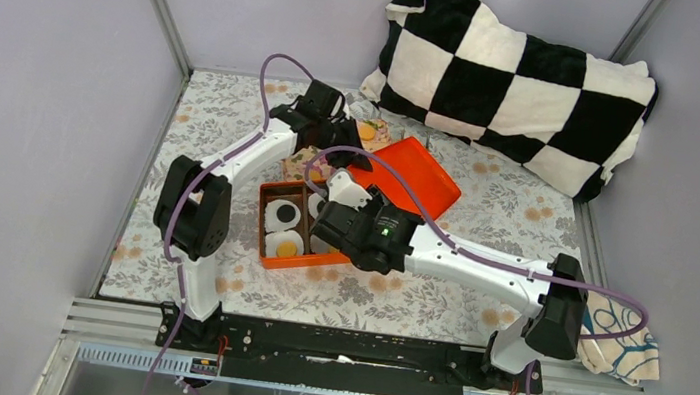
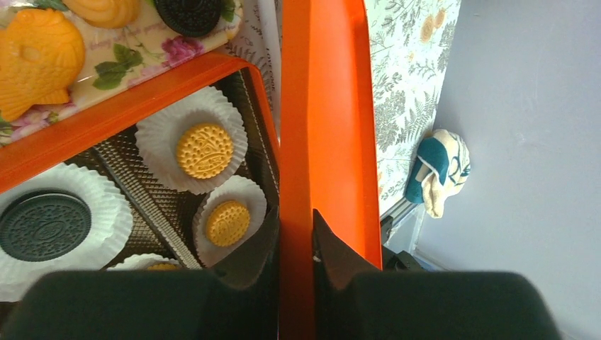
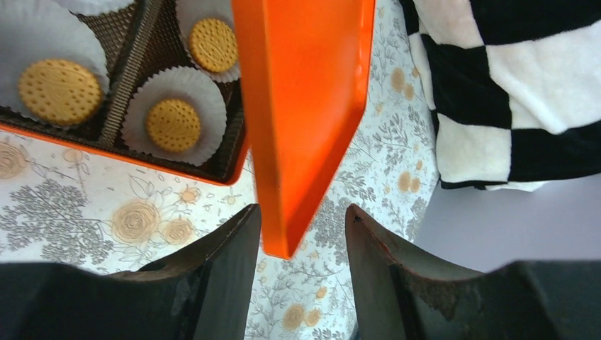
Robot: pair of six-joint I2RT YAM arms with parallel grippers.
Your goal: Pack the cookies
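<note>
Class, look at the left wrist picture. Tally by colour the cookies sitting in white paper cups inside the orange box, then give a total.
Tan cookies: 3 (one is only a sliver at the picture's bottom edge)
Dark cookies: 1
Total: 4

On the top external view, the right wrist (image 1: pixel 367 228) covers the right side of the orange box (image 1: pixel 293 259), so I cannot tell what lies under it. In the left wrist view, one tan cookie (image 2: pixel 161 266) shows only as a sliver above the left pincer (image 2: pixel 294 216), and a dark cookie (image 2: pixel 188 14) is cut by the top edge. The orange lid (image 3: pixel 305 106) runs off the top of the right wrist view.
</note>
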